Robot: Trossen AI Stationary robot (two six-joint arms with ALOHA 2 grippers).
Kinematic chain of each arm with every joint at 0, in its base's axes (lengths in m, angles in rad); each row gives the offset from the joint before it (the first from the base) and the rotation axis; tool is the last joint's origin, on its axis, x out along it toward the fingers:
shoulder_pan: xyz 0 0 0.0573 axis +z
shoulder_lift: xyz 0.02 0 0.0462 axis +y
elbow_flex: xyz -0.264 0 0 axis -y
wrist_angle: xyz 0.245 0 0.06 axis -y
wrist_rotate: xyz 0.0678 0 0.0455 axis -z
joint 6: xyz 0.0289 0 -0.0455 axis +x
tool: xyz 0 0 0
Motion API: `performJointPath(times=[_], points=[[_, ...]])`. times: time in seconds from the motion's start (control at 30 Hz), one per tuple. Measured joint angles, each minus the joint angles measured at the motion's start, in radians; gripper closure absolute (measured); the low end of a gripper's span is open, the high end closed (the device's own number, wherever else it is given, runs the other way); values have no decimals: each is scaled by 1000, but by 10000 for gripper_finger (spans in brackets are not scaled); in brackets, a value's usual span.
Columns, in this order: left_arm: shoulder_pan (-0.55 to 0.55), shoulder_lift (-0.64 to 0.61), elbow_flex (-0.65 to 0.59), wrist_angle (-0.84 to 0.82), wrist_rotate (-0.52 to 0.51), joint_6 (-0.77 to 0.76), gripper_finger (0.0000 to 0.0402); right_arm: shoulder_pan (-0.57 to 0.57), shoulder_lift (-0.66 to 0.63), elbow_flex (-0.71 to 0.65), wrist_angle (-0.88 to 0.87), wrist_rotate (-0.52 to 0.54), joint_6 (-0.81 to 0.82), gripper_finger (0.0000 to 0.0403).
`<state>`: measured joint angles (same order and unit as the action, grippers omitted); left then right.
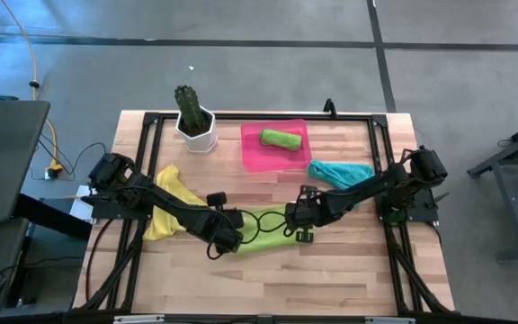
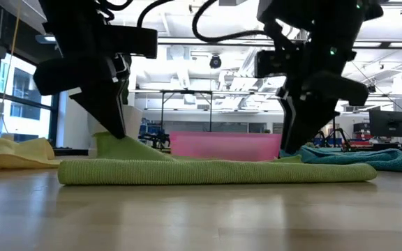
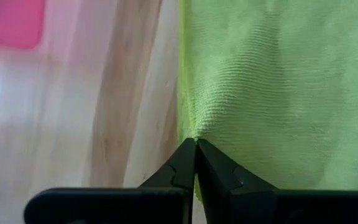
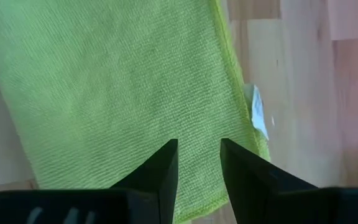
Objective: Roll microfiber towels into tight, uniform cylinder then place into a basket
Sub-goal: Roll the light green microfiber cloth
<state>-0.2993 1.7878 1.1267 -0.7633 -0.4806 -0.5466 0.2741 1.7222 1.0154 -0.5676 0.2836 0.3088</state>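
A lime green towel (image 1: 263, 229) lies spread flat on the table between my two grippers; it also shows in the low view (image 2: 215, 171). My left gripper (image 3: 195, 142) is shut on the towel's left end. My right gripper (image 4: 199, 144) is open over the towel's right end (image 4: 129, 93), fingers pointing down. A second lime green towel (image 1: 280, 138), rolled, lies in the pink basket (image 1: 254, 157). The yellow towel (image 1: 169, 211) lies crumpled under my left arm. The teal towel (image 1: 340, 171) lies crumpled by my right arm. My left gripper pinches the towel's left edge (image 3: 189, 127) between its two fingertips, coming from above and pointing down. That edge rises in a small peak (image 2: 121, 145) under the fingers, while the remainder of the towel lies flat on the table. Whether my right gripper's fingertips touch the towel, I cannot tell.
A white pot with a green cactus (image 1: 194, 121) stands at the far left, beside the basket. A dark frame (image 1: 385, 162) runs around the table top. Bare wood (image 1: 268, 279) lies between the towel and the near edge.
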Motion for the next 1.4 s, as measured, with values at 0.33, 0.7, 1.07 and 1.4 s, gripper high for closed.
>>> performJointPath(times=[0.33, 0.7, 1.07, 1.4], points=[[0, 0, 0, 0, -23, 20, 327, -6, 0, -17, 9, 0, -3, 290], [-6, -7, 0, 110, 6, -168, 285, -19, 0, -17, 2, 1, 5, 290], [-39, 100, 1, 256, 134, -132, 284, -70, 0, -17, -108, 0, 101, 290], [-43, 152, 5, 262, 168, -161, 284, -54, 0, -9, -130, -13, 103, 290]])
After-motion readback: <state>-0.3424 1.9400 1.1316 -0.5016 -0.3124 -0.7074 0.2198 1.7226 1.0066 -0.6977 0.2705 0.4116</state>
